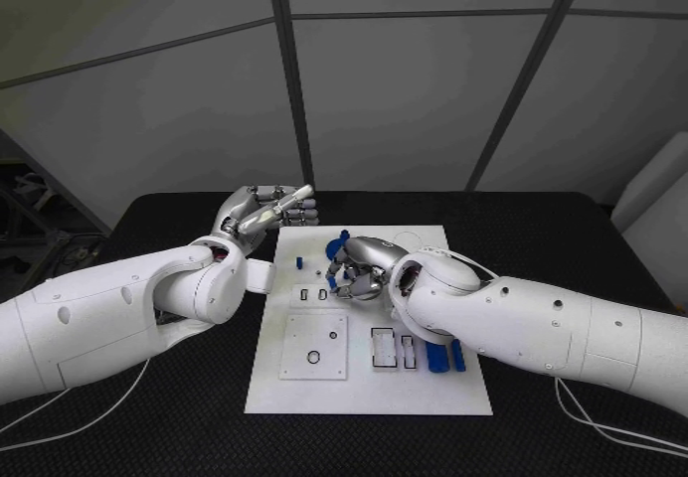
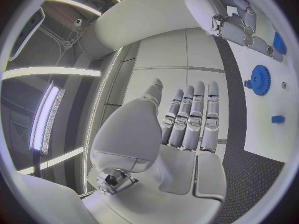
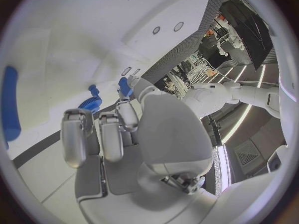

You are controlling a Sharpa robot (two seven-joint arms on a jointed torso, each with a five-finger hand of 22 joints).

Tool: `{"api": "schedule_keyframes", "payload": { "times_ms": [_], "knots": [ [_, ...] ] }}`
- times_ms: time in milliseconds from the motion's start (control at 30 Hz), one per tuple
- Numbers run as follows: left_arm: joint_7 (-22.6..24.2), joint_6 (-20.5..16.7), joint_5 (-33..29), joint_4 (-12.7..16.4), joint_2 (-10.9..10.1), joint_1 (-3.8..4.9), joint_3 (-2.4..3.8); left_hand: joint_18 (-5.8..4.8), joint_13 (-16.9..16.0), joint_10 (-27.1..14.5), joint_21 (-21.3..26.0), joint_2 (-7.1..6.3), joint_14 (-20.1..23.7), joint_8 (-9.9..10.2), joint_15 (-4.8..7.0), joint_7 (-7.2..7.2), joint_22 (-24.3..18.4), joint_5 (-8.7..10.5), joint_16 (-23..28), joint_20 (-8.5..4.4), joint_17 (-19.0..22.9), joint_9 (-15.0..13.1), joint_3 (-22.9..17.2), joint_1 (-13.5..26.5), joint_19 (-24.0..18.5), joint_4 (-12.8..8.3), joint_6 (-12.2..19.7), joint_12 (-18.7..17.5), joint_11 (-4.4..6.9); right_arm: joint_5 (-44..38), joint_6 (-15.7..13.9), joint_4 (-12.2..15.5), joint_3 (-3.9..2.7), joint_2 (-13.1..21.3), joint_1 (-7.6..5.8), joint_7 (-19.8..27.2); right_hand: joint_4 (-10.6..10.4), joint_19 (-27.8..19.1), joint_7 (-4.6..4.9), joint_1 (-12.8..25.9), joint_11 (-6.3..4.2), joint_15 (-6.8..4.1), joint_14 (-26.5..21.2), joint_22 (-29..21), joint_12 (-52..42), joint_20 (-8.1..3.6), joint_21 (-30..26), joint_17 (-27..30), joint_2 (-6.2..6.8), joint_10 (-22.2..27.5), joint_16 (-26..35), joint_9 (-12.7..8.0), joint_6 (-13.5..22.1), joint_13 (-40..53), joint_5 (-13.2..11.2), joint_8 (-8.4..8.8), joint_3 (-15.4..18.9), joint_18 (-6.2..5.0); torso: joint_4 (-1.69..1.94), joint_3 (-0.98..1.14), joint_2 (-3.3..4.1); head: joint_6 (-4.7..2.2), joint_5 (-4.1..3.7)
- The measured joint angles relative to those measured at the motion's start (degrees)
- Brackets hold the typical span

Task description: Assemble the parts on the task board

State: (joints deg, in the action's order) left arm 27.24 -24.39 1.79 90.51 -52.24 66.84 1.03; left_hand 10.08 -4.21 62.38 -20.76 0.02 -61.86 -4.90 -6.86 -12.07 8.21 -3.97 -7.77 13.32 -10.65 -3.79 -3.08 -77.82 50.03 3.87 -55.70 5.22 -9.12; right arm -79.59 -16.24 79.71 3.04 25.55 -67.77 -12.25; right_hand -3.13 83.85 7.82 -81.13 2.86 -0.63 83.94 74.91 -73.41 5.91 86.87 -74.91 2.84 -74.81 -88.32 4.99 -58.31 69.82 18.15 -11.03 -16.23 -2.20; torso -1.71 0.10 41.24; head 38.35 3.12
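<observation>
Parts (image 1: 457, 356) lie on the task board (image 1: 430, 393); left robot hand (image 1: 269, 211) spread empty, right robot hand's (image 1: 359, 273) grip unclear.

My two arms are white and my left hand (image 1: 268, 211) and right hand (image 1: 356, 268) silver, over a white task board (image 1: 430, 397) carrying blue parts, among them a blue gear (image 2: 260, 79) and a long blue bar (image 1: 456, 357), all on a black table (image 1: 574, 238).
</observation>
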Motion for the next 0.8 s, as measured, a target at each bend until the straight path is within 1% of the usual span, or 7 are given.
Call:
{"api": "schedule_keyframes", "payload": {
  "times_ms": [167, 333, 433, 500, 800],
  "knots": [
    [0.0, 0.0, 0.0, 0.0, 0.0, 0.0, 0.0, 0.0, 0.0, 0.0, 0.0, 0.0, 0.0, 0.0, 0.0, 0.0, 0.0, 0.0, 0.0, 0.0, 0.0, 0.0, 0.0, 0.0, 0.0, 0.0, 0.0, 0.0, 0.0, -0.6, 0.5, -0.5, 0.36, -0.4, 0.13, -0.5, 0.0, 0.0, -0.06, 0.0, 0.0, 0.0, 0.0, 0.0, 0.0, 0.0, 0.0, 0.0, 0.01, 0.0, 0.0, 0.0, 0.1, 0.0, 0.0, -0.11, 0.0, 0.0, 0.01, -0.01, -0.02, 0.15, 0.09],
    [0.0, 0.0, 0.0, 0.0, 0.0, 0.0, 0.0, 0.0, 0.0, 0.0, 0.0, 0.0, 0.0, 0.0, 0.0, 0.0, 0.0, 0.0, 0.0, 0.0, 0.0, 0.0, 0.0, 0.0, 0.0, 0.0, 0.0, 0.0, 0.0, -1.1, 1.2, -1.0, 0.46, -0.8, 0.31, -0.8, 0.0, 0.0, 0.09, 0.0, 0.0, 0.0, 0.0, 0.0, 0.0, 0.0, 0.2, 0.0, 0.01, 0.0, 0.0, 0.0, -0.1, 0.0, 0.0, -0.11, 0.0, 0.0, 0.02, -0.03, -0.03, 0.3, 0.18],
    [0.0, 0.0, 0.0, 0.0, 0.0, 0.0, 0.0, 0.0, 0.0, 0.0, 0.0, 0.0, 0.0, 0.0, 0.0, 0.0, 0.0, 0.0, 0.0, 0.0, 0.0, 0.0, 0.0, 0.0, 0.0, 0.0, 0.0, 0.0, 0.0, -1.3, 1.5, -1.2, 0.45, -1.1, 0.32, -0.9, 0.0, 0.0, 0.1, 0.0, 0.0, 0.0, 0.0, 0.0, 0.0, 0.0, 0.2, 0.0, 0.02, 0.0, 0.0, 0.0, -0.1, 0.0, 0.0, -0.11, 0.0, 0.0, 0.02, -0.03, -0.03, 0.42, 0.26],
    [0.0, 0.0, 0.0, 0.0, 0.0, 0.0, 0.0, 0.0, 0.0, 0.0, 0.0, 0.0, 0.0, 0.0, 0.0, 0.0, 0.0, 0.0, 0.0, 0.0, 0.0, 0.0, 0.0, 0.0, 0.0, 0.0, 0.0, 0.0, 0.0, -1.4, 1.6, -1.3, 0.44, -1.2, 0.33, -0.9, 0.0, 0.0, 0.1, 0.3, 0.21, 0.0, 0.0, 0.0, 0.2, 0.0, 0.2, 0.0, 0.32, 0.2, 0.0, 0.0, -0.1, -0.1, 0.0, -0.1, 0.0, 0.0, 0.03, -0.03, -0.03, 0.49, 0.31],
    [0.0, 0.0, 0.0, 0.0, 0.0, 0.0, 0.0, 0.0, 0.0, 0.0, 0.0, 0.0, 0.0, 0.0, 0.0, 0.0, 0.0, 0.0, 0.0, 0.0, 0.0, 0.0, 0.0, 0.0, 0.0, 0.0, 0.0, 0.0, 0.0, -1.7, 1.8, -1.5, 0.42, -1.6, 0.4, -0.9, 0.0, 0.0, 0.09, 0.3, 0.21, 0.0, 0.0, 0.0, 0.2, 0.0, 0.2, 0.0, 0.32, 0.2, 0.0, 0.0, -0.1, -0.1, 0.0, -0.06, 0.0, 0.0, 0.03, -0.03, -0.04, 0.58, 0.37]
  ]
}}
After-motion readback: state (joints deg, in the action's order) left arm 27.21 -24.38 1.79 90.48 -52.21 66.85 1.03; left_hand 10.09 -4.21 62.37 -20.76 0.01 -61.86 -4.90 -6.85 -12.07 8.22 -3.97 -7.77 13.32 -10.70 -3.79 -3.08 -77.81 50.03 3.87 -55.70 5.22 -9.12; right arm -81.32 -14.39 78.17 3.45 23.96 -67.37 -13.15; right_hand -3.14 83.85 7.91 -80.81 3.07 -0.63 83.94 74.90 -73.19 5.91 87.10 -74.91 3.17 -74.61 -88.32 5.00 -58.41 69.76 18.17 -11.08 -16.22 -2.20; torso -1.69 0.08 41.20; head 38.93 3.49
